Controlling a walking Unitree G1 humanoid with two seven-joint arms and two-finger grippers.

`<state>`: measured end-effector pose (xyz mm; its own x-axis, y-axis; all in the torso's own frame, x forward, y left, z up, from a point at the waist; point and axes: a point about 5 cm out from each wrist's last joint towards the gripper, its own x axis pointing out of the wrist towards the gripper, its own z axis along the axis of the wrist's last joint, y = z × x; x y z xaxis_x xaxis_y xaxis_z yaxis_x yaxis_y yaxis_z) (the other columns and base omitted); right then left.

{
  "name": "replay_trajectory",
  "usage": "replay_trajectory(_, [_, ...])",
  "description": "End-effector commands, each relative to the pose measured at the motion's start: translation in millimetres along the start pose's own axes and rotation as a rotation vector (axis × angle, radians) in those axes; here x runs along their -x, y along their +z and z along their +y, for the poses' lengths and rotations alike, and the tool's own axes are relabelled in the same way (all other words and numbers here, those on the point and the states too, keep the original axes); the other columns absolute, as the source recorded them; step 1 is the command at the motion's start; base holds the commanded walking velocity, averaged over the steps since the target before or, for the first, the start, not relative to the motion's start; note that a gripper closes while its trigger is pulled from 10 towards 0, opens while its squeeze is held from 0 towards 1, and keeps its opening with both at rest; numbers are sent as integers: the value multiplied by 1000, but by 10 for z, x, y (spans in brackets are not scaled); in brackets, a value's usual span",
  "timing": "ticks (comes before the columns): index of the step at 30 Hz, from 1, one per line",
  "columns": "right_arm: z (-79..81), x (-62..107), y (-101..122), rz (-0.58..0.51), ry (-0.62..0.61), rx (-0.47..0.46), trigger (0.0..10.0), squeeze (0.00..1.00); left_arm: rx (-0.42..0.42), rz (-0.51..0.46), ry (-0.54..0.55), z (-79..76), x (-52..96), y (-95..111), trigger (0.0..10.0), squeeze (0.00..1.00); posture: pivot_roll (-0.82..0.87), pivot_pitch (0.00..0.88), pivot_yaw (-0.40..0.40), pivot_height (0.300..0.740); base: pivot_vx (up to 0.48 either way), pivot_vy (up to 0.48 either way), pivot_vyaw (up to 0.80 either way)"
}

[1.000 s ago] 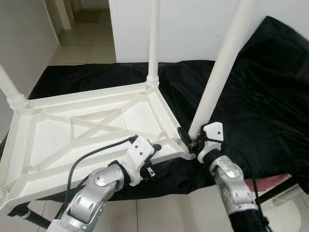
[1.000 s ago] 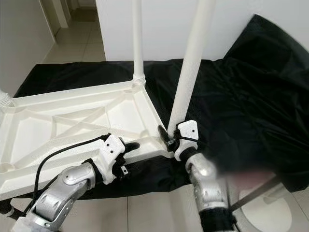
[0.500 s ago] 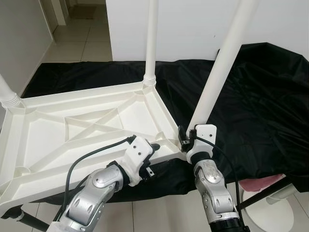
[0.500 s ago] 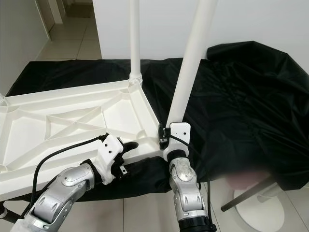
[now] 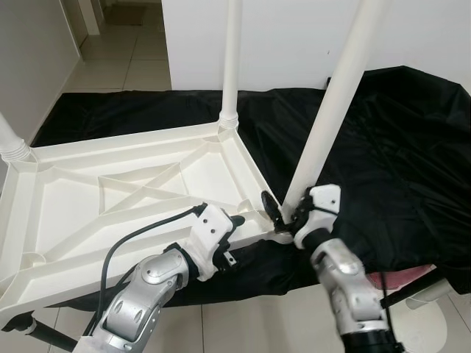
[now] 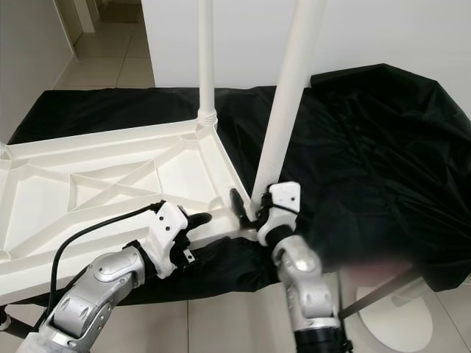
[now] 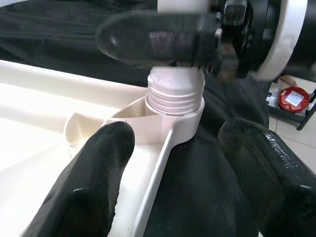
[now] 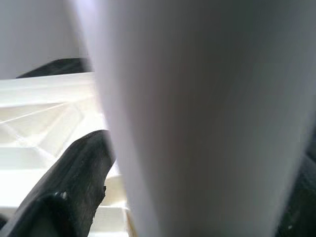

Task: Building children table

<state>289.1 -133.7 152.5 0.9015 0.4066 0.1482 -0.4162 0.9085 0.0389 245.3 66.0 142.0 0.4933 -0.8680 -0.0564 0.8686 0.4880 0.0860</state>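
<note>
A white children's table (image 5: pixel 110 213) lies upside down on a black cloth (image 5: pixel 397 162), its legs pointing up. The near-right leg (image 5: pixel 331 103) stands in the threaded corner socket (image 7: pixel 176 94). My right gripper (image 5: pixel 285 213) is at the foot of that leg, open around it, with one black finger (image 8: pixel 74 182) against its side. My left gripper (image 5: pixel 234 223) is open at the table's near edge just left of that corner. One finger (image 7: pixel 94 177) is over the tabletop's underside and the other over the cloth. A second leg (image 5: pixel 232 59) stands at the far corner and a third (image 5: pixel 11 140) at the left.
A white wall (image 5: pixel 294 37) rises right behind the cloth. A tiled hallway opens at the back left. A white round base (image 6: pixel 397 316) and a dark bar sit on the floor at the near right, with a pink thing (image 5: pixel 390 283) beside them. A red-and-white object (image 7: pixel 294 98) lies on a low black rack.
My right wrist has turned around the leg's foot, swinging its finger back toward the table's left side. The left gripper has stayed at the near edge. The camera shifted slightly.
</note>
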Motion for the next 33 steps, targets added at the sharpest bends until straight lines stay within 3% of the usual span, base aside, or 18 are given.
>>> replay_trajectory(1, [9,-6,-1,1,43,-1,10000,0,18,14,41,20,8,-53,10000,0,-20,65,-26,740,0,0,0])
replay_trajectory(4, [-93,-67,12,19,168,57,10000,0,34,10,37,-30,21,-38,10000,0,-16,73,-25,740,0,0,0])
replay_trajectory(10, [-118,-111,17,31,234,79,10000,0,35,12,33,-40,37,-36,10000,0,-6,72,-18,740,0,0,0])
replay_trajectory(11, [-133,-132,-26,60,278,86,8706,0,33,20,31,-50,45,-43,10000,0,13,60,-10,740,0,0,0])
replay_trajectory(12, [-141,-143,-55,81,319,92,3059,0,41,14,26,-63,52,-27,10000,0,13,60,-10,740,0,0,0])
replay_trajectory(13, [-148,-145,-75,95,342,95,3059,0,48,8,22,-73,53,-16,10000,0,14,62,-4,740,0,0,0])
replay_trajectory(14, [-144,-146,-98,109,366,105,0,0,38,10,18,-78,51,-14,10000,0,14,62,-4,740,0,0,0])
replay_trajectory(24, [-139,-108,-154,130,395,87,118,0,36,-5,18,-62,-22,7,10000,0,-4,46,3,740,0,0,0])
replay_trajectory(25, [-148,-101,-149,128,386,81,4000,0,36,-8,14,-64,-31,17,10000,0,-12,40,18,740,0,0,0])
replay_trajectory(27, [-148,-101,-149,128,386,81,4000,0,36,-8,14,-64,-31,17,10000,0,-12,40,18,740,0,0,0])
replay_trajectory(28, [-164,-89,-158,124,364,73,10000,0,32,-3,9,-61,-41,2,10000,0,-12,40,20,740,0,0,0])
replay_trajectory(33, [-185,-53,-204,141,235,66,10000,0,27,-6,7,-20,-37,25,10000,0,-22,39,27,740,0,0,0])
